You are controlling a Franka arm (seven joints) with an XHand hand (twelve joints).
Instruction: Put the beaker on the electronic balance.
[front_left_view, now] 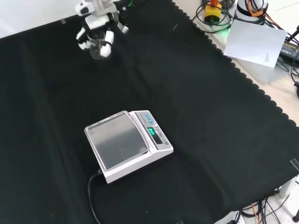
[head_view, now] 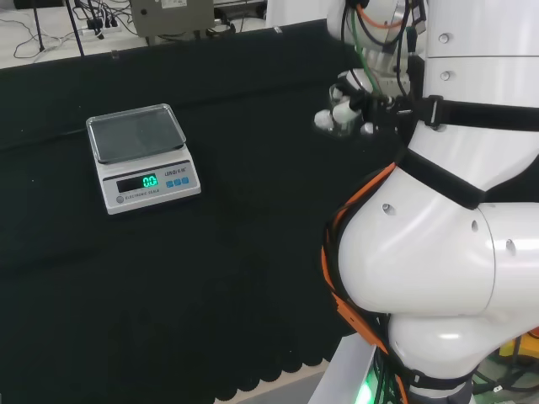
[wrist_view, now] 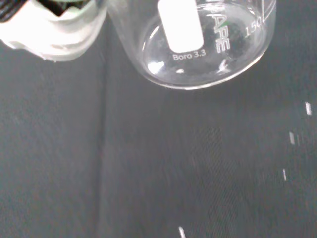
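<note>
Your hand (front_left_view: 96,21) has its fingers curled round the beaker (front_left_view: 98,47), near the top left of the front view; its white fingertips sit on either side of the glass. From the wrist view the beaker (wrist_view: 198,44) looks lifted off the cloth (wrist_view: 148,173), base clear of it and roughly upright, but I'm judging that from the view, not certain.

What matters for your next move: the balance (front_left_view: 126,144) lies well apart from the beaker, lower and a bit right in the front view. In the head view the hand (head_view: 345,109) is at the right beside the arm's links, and the balance (head_view: 143,156) is far to the left. So you carry leftward in the head view, keeping the beaker's axis vertical, then come down over the pan (head_view: 135,132), which is bare.

Writing: I won't quote print. The beaker carries a white label patch and graduation marks; the balance display (head_view: 149,181) is lit green.

Risk, as I see it: clear glass, easy to misjudge height over the pan.
</note>
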